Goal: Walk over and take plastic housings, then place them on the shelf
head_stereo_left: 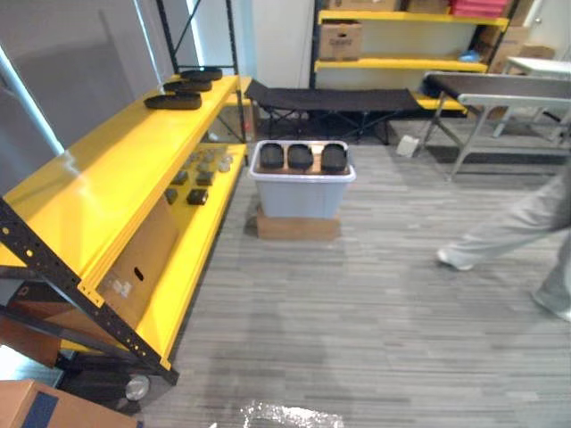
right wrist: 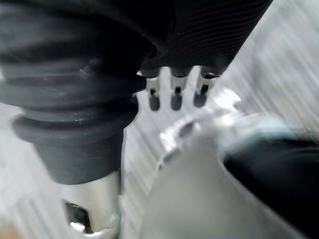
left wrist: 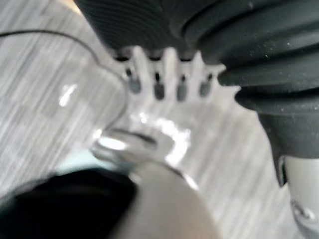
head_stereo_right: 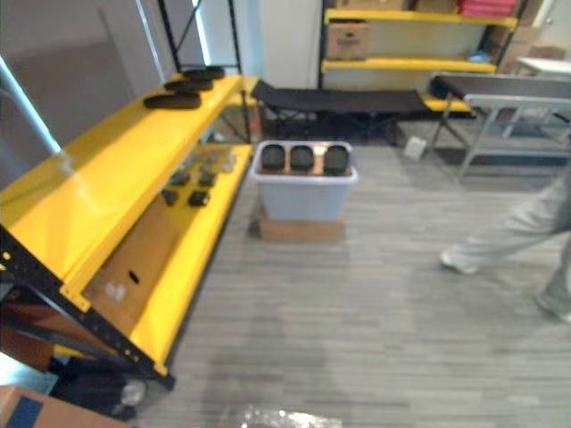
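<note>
Three dark plastic housings (head_stereo_left: pixel 301 157) stand on edge, side by side, in a pale bin (head_stereo_left: pixel 301 200) set on a flat cardboard box (head_stereo_left: pixel 297 226), just beside the yellow shelf (head_stereo_left: pixel 116 169). They look light, rigid and smooth, so a pinch across an upper rim seems the best hold. More housings (head_stereo_left: pixel 173 101) lie at the far end of the shelf top, and nearer shelf surface is bare. The floor (head_stereo_left: pixel 357 312) ahead is open, though a person (head_stereo_left: pixel 513 227) walks on the right. The left hand (left wrist: pixel 158 79) and right hand (right wrist: pixel 175 94) hang with fingers straight, holding nothing.
</note>
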{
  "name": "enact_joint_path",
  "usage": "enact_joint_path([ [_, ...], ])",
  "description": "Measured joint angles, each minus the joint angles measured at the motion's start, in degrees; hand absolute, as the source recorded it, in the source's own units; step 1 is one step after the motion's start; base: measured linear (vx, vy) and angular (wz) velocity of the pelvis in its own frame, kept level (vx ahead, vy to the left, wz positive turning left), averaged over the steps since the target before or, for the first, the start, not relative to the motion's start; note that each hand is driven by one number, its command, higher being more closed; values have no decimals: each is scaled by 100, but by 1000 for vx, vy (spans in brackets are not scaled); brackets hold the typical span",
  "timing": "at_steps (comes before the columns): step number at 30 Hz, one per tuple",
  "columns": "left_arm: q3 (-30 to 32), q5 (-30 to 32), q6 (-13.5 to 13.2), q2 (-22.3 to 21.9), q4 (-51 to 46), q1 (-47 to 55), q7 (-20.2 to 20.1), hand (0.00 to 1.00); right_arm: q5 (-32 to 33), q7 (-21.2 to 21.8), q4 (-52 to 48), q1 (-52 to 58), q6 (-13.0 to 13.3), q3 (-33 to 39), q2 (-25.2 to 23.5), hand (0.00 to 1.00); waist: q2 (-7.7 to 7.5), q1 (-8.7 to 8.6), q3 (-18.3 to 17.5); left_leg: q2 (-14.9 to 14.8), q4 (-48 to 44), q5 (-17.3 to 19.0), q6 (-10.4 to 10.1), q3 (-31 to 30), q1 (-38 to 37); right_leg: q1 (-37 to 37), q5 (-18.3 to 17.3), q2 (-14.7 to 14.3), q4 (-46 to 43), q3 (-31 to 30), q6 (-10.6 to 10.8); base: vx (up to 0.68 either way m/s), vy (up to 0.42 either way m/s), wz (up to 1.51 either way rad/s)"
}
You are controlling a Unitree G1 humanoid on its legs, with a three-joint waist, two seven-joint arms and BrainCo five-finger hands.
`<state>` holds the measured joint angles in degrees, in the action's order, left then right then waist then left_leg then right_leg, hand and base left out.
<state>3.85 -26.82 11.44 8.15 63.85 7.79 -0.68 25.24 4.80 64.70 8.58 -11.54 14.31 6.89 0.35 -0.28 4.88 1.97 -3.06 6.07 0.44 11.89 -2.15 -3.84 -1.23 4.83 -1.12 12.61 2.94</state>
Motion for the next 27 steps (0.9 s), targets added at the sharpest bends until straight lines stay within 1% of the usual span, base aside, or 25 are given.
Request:
enact_joint_path([
  [1,42,-39,2,-21,58,-23,-3,0,-4,-34,3,-6,-19,89,-8,0,8,-8,41,28,212,-104,7,50,-200,-154,91,-1,159,0,49,108,41,-9],
  [2,50,-44,2,-20,67,-23,-4,0,-9,-70,7,-6,-24,91,-14,0,5,-11,37,32,275,-117,8,78,-265,-224,104,-8,197,-3,48,179,53,-13],
  [4,51,-110,-2,-16,182,-57,-18,0,-14,-127,96,-14,-71,150,-48,0,-35,-20,33,44,435,-171,83,123,-503,-434,123,-36,303,-9,59,150,23,-10],
  [6,53,-151,-1,7,268,-110,-42,0,-17,-167,137,-59,-95,160,-58,0,-65,-22,27,54,546,-193,106,144,-585,-448,124,-49,362,-9,63,129,13,-6],
  [7,56,-160,11,18,267,-138,-57,0,-15,-215,167,-102,-96,227,-89,0,-46,-28,35,62,569,-200,114,153,-585,-450,131,-51,396,-7,72,135,11,-6],
  [10,110,-195,134,47,269,-168,-71,0,-11,-237,215,-117,-99,345,-127,0,-103,-30,85,61,606,-200,113,206,-629,-517,168,-63,474,5,131,71,2,-5],
  [12,181,-201,186,44,269,-170,-70,0,-12,-236,214,-140,-97,373,-152,0,-110,-27,134,62,678,-189,94,283,-791,-617,172,-73,486,8,158,51,0,-13],
  [14,182,-236,178,44,269,-188,-71,0,-10,-234,211,-171,-98,415,-159,0,-113,-42,133,69,678,-173,69,293,-818,-632,161,-63,479,15,213,7,0,-4],
  [16,182,-467,176,42,267,-240,-74,0,-8,-234,211,-225,-96,434,-179,0,-119,-42,157,79,678,-173,68,292,-804,-623,156,-49,478,25,225,0,0,0],
  [18,181,-485,171,38,271,-259,-93,0,-7,-236,204,-247,-75,538,-210,0,-118,-40,177,87,678,-173,68,280,-808,-627,120,-34,456,52,279,-42,-9,4],
  [21,171,-479,144,25,274,-265,-203,0,-9,-234,198,-253,-68,538,-227,0,-97,-40,190,84,684,-173,69,276,-813,-630,118,-35,449,125,279,-77,-23,3],
  [24,160,-480,115,2,279,-261,-218,0,-17,-216,189,-254,-72,538,-223,0,-68,-39,218,90,756,-188,78,287,-892,-651,102,-33,420,128,255,-104,-15,-2],
  [27,144,-485,108,2,283,-260,-237,0,-42,-152,187,-253,-86,537,-220,0,-93,-39,232,100,767,-199,96,287,-892,-642,78,-17,374,135,223,-106,-6,0],
])
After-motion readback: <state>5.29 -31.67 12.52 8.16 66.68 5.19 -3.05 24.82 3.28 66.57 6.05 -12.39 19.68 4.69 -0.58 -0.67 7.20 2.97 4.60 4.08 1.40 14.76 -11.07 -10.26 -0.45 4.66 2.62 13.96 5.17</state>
